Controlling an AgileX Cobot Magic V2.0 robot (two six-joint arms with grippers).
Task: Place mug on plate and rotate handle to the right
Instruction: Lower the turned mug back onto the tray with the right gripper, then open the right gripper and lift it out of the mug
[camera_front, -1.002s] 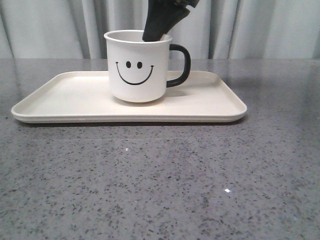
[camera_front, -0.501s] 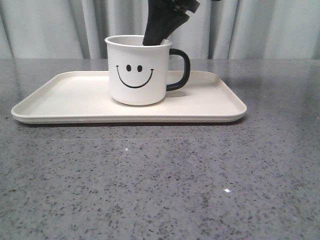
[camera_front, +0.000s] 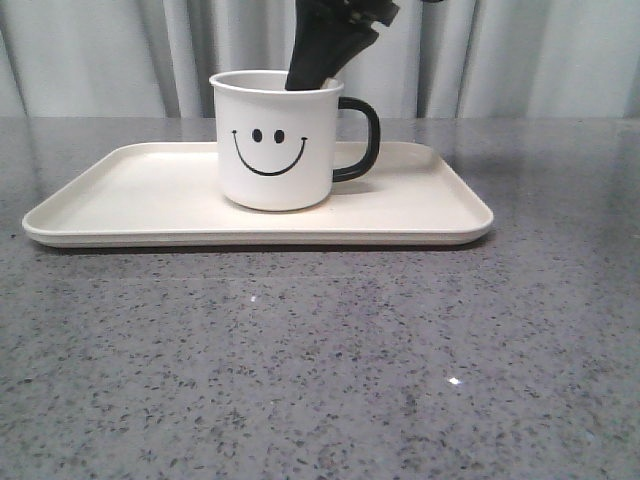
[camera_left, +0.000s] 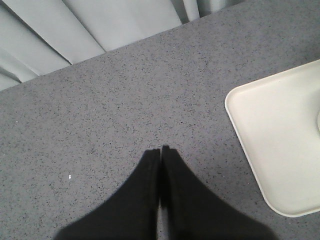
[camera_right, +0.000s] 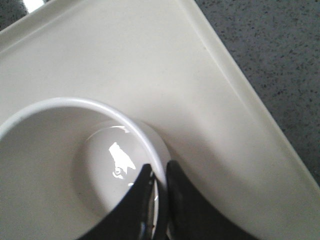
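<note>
Since the mug (camera_front: 276, 140) sits on the plate (camera_front: 440, 215) | handle (camera_front: 362, 138) turned right | rim pinched by right gripper (camera_right: 159, 181) | left gripper (camera_left: 160, 151) pressed together | letting go is left

Grey speckled table (camera_front: 320, 360) across the foreground; pale pleated curtain (camera_front: 560, 60) behind it, hanging along the far edge.

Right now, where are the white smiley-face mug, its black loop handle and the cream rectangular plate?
white smiley-face mug (camera_front: 272, 150), front view, printed side.
black loop handle (camera_front: 372, 135), front view, outer curve.
cream rectangular plate (camera_front: 130, 190), front view, bare floor.
</note>
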